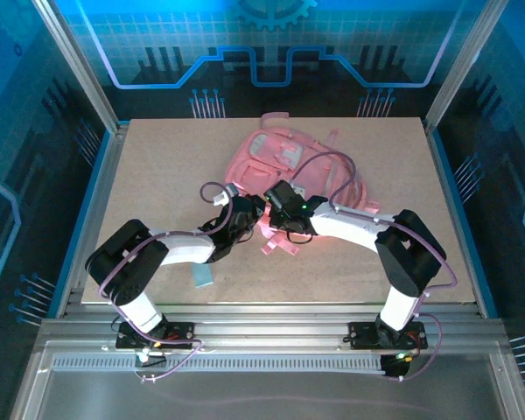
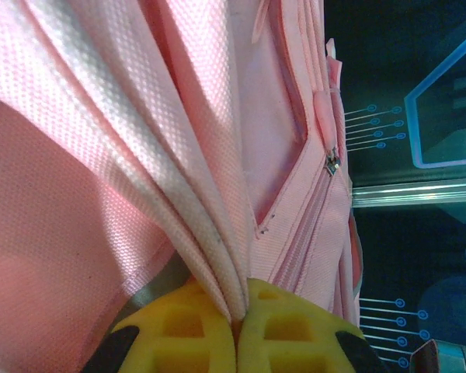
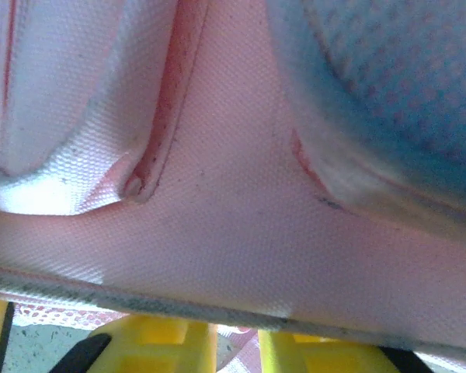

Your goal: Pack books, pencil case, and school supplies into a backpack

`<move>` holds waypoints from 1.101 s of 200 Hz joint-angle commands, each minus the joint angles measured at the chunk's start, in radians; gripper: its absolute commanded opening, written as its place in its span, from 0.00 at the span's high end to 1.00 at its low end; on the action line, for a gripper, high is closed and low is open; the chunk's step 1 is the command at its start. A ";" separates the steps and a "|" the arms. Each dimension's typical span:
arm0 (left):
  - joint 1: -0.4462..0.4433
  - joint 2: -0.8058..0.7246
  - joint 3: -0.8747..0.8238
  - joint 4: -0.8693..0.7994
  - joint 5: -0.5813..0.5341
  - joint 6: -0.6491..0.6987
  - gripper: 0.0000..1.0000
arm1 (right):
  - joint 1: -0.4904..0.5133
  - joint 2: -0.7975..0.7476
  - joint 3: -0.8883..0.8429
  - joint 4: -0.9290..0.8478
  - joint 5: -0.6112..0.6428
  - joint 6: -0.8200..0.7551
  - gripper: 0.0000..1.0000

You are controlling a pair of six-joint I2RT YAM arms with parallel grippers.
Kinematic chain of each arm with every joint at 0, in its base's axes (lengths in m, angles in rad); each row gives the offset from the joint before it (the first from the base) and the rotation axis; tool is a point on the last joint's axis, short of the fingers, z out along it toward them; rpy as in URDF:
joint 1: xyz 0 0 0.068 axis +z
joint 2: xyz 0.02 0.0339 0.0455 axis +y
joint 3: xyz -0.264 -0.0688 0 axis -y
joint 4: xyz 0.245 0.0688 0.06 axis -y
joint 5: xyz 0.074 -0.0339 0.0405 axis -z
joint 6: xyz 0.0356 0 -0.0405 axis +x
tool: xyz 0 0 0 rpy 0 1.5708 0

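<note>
Backpack (image 1: pixel 284 162) lies mid-table, just beyond both grippers, which meet at its near edge. Left gripper (image 2: pixel 237 330) is clamped on a fabric fold. Right gripper (image 3: pixel 237 346) sits beside it under the hem, jaws narrow; grip unclear.

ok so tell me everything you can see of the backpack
The backpack is pink woven fabric with a whitish patch, zip pockets and loose straps. It lies slumped and crumpled at the middle of the table, toward the far side. The left tool pinches a fold of its cloth; the right tool sits against a hemmed edge.
</note>
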 commanded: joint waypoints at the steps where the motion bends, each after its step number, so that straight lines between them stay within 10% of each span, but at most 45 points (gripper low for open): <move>1: -0.017 -0.074 -0.003 0.073 -0.020 0.035 1.00 | -0.053 -0.007 -0.030 0.007 0.132 -0.049 0.86; 120: 0.077 -0.075 0.023 -0.005 0.030 0.088 1.00 | -0.252 -0.204 -0.201 0.019 -0.338 -0.282 0.95; 220: 0.075 -0.060 0.068 -0.031 0.082 0.087 1.00 | -0.222 -0.163 -0.154 -0.007 -0.228 -0.315 0.71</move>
